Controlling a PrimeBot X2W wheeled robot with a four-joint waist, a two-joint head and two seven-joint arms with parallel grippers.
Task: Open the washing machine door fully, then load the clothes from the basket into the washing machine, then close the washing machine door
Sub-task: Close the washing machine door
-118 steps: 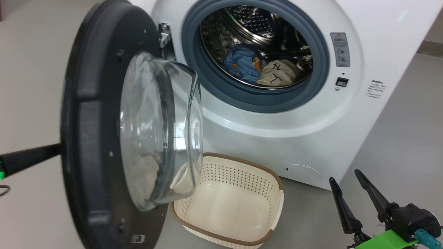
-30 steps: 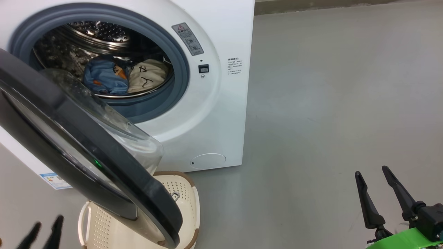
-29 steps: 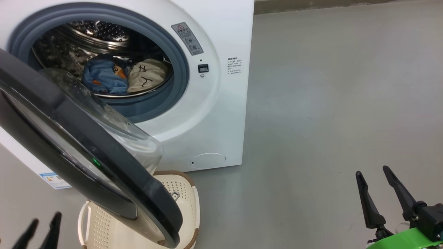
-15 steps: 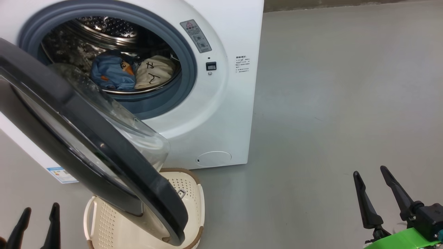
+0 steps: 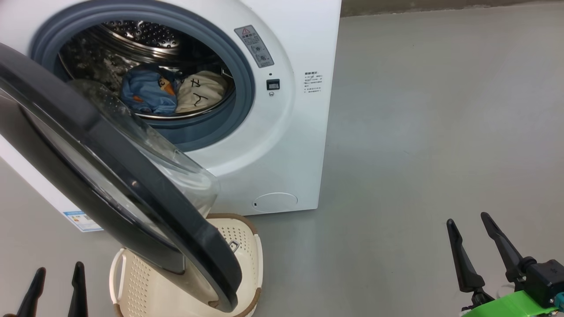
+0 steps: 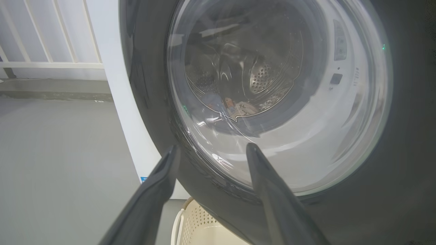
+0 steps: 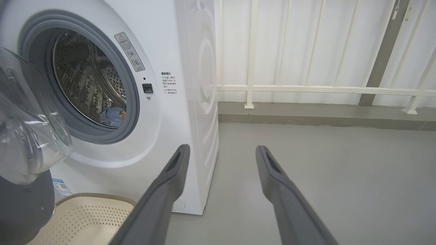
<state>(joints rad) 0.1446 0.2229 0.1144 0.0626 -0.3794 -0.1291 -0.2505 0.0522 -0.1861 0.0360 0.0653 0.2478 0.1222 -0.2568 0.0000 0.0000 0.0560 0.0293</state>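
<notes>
The left gripper [image 5: 59, 268] is held low before the part-open washing machine door [image 5: 110, 176], fingers spread, empty; the right gripper [image 5: 467, 219] likewise, well apart. The clothes [image 5: 176, 94] are seen inside the washing machine [image 5: 299, 145], the basket [image 5: 246, 237] beneath the door.

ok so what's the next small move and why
Probably push the left fingers forward against the door to swing it shut: the clothes lie in the washer, the basket looks empty where visible, and the door hangs half open.

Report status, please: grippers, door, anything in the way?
Left gripper open, empty; right gripper open, empty. Door half open, clothes in drum. Basket on floor under door's lower edge; clearance unclear.
</notes>
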